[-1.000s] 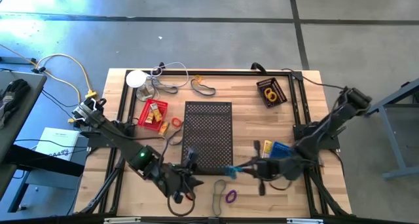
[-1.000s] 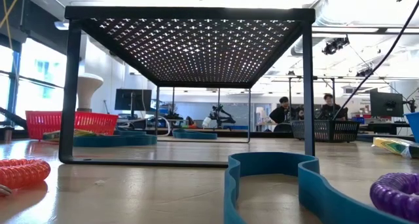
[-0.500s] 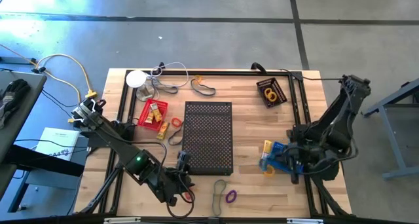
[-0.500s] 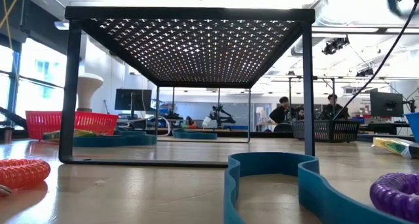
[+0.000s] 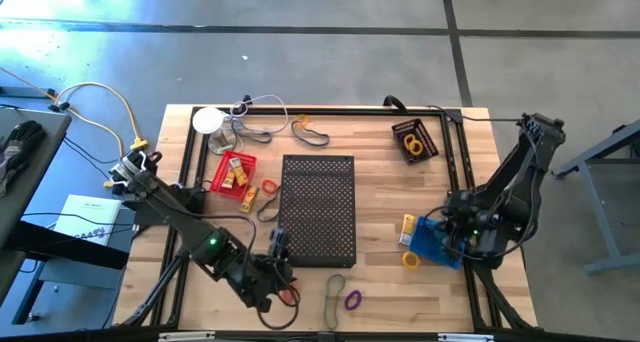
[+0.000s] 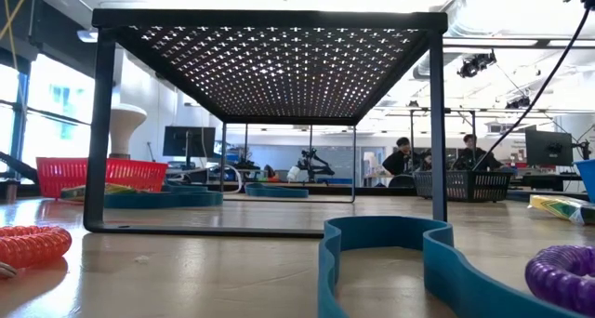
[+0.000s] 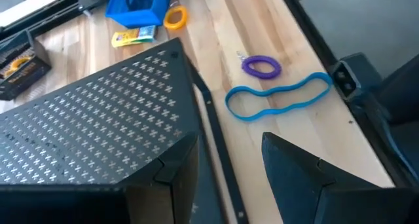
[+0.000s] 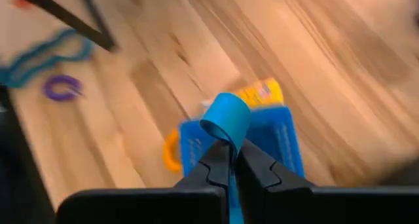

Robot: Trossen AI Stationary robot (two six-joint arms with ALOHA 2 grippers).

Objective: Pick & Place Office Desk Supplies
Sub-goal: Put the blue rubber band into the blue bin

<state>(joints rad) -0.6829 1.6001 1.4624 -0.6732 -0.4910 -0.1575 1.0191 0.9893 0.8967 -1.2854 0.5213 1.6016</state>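
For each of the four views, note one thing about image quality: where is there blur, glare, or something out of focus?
High view: glare whitens the floor at upper left. Low view: the blue band and purple loop nearest the lens are soft, and the ceiling is overexposed. Left wrist view: sharp on the mesh shelf; its own fingers are dark and soft. Right wrist view: motion blur smears the table, while the right gripper and its blue band stay clear.

blue band (image 7: 278, 99) | purple loop (image 7: 262, 67) | black perforated shelf (image 5: 318, 208) | red basket (image 5: 233, 172) | blue bin (image 8: 245, 145)
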